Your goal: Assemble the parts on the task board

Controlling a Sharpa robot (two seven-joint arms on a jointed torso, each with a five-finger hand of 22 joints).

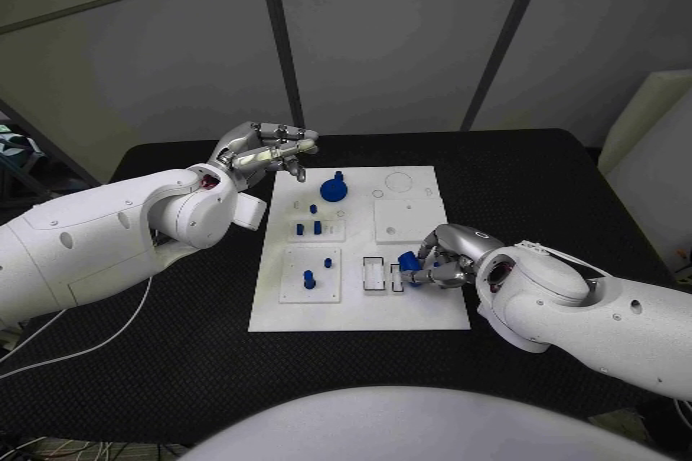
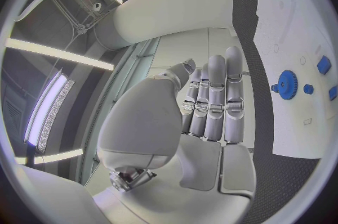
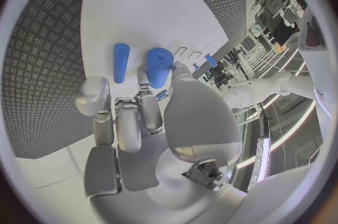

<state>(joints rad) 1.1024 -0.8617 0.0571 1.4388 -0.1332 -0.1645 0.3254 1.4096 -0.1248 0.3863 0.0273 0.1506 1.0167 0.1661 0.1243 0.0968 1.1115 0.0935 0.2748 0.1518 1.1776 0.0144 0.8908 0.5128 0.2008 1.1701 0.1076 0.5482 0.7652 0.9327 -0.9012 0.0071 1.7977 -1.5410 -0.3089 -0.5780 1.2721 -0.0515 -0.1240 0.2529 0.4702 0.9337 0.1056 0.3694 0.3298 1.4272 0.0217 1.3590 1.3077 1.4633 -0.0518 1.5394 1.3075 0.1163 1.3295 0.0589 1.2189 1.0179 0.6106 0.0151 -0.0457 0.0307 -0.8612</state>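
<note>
Head view shows the task board (image 1: 361, 311) lying in the middle of the black tabletop (image 1: 173, 381), with the right hand (image 1: 440, 259) low over its near right part, fingers curled round a short blue cylinder (image 1: 410, 264) just beside the small slotted holders (image 1: 375, 274). From the right wrist view the same cylinder (image 3: 159, 66) stands pinched between thumb and fingers, and a second blue peg (image 3: 121, 62) lies on the board next to it. The step in hand looks like seating this cylinder in or near the holders; the next move would call for lining it up upright over its socket and pressing down gently.

The left hand (image 1: 264, 151) hovers at the board's far left corner, holding nothing, fingers straight and close together in the left wrist view. The blue gear (image 1: 333, 190) and small pegs (image 1: 307, 227) sit further along the board.

Which socket the cylinder is meant for is hidden under the right hand, and whether its base already touches the board I cannot tell.
</note>
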